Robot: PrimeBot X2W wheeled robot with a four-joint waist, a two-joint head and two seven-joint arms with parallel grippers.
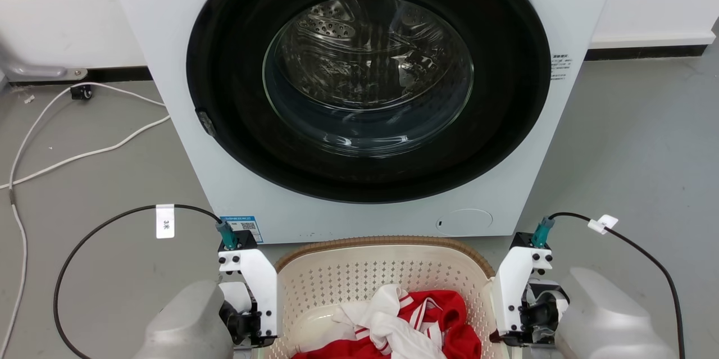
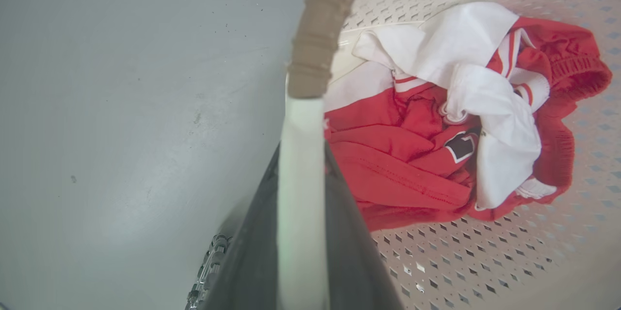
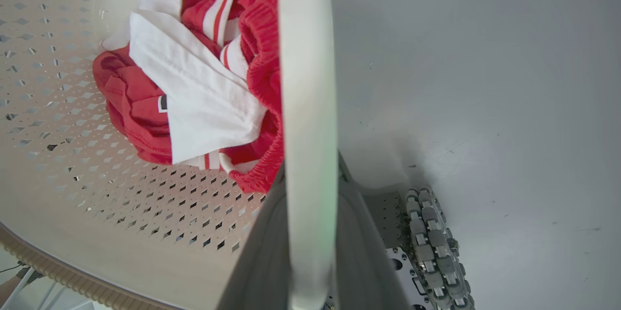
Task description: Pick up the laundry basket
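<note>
Currently the left fingers point(image 2: 252, 252) stand one on each face of the basket's white left handle point(image 2: 302, 179), pinching it. The right fingers point(image 3: 262, 252) pinch the right handle point(image 3: 308, 106) the same way. The laundry basket point(image 1: 387, 242) sits low between your two arms, directly in front of the washing machine point(image 1: 359, 218). Whether it bears on the floor point(image 1: 629, 140) cannot be told.

Risks, as judged:
- Each grip is a narrow pinch on a thin, smooth strip, so a handle could slide out if the load comes on suddenly.
- If one arm rises ahead of the other, the basket will tilt and twist in the fingers.
- The red and white clothes point(image 1: 404, 319) lie loose on your side of the basket. They look light, but a tilt would shift them.

Surroundings:
- A roller wheel point(image 3: 427, 232) of the base lies just below the right handle, so hold the basket off it.
- The far rim is near the machine's front panel, below the closed door point(image 1: 368, 75). A forward swing would strike it, so lift straight up.
- A black cable point(image 1: 95, 230) loops off the left wrist and could snag.
- A white cable point(image 1: 84, 154) trails on the floor to the left, well apart from the basket.
</note>
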